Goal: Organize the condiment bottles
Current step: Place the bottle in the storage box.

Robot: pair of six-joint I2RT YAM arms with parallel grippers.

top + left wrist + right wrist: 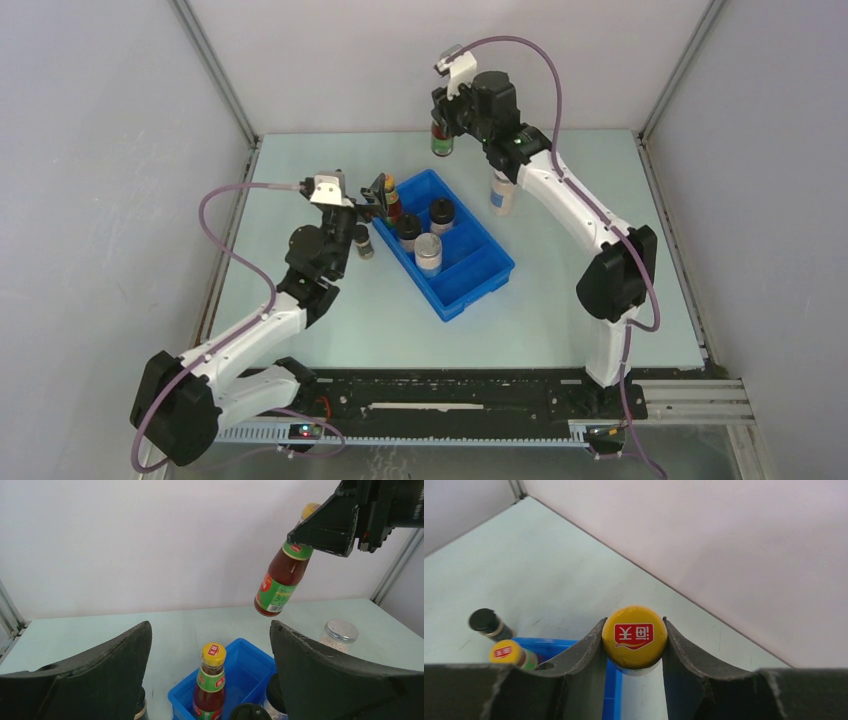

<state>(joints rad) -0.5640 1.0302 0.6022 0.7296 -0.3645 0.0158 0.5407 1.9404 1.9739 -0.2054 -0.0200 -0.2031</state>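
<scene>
Pale green tabletop (380, 330), grey walls (100, 150): sorting judged well underway.
Four condiment bottles (428, 250) are stood in the blue divided plastic tray (480, 275), centre frame. A tall dark-red yellow-capped sauce bottle (280, 580) is held aloft, upper centre, clamped by the right gripper (634, 630). The left gripper (210, 627) is spread apart, empty. A pale white-capped jar (501, 192) and a black-lidded spice jar (363, 243) are yet to be placed.

Left arm (255, 325): base near-left, elbow bent, reaching forward and right. Left gripper (380, 193): held high, jaws spread wide.
Right arm (570, 195): base near-right, stretched toward the back, wrist raised. Right gripper (442, 125): pointing roughly level, fingers (589, 647) clamped either side of the red sauce bottle (280, 580) at its cap, bottle aloft and tilted.
</scene>
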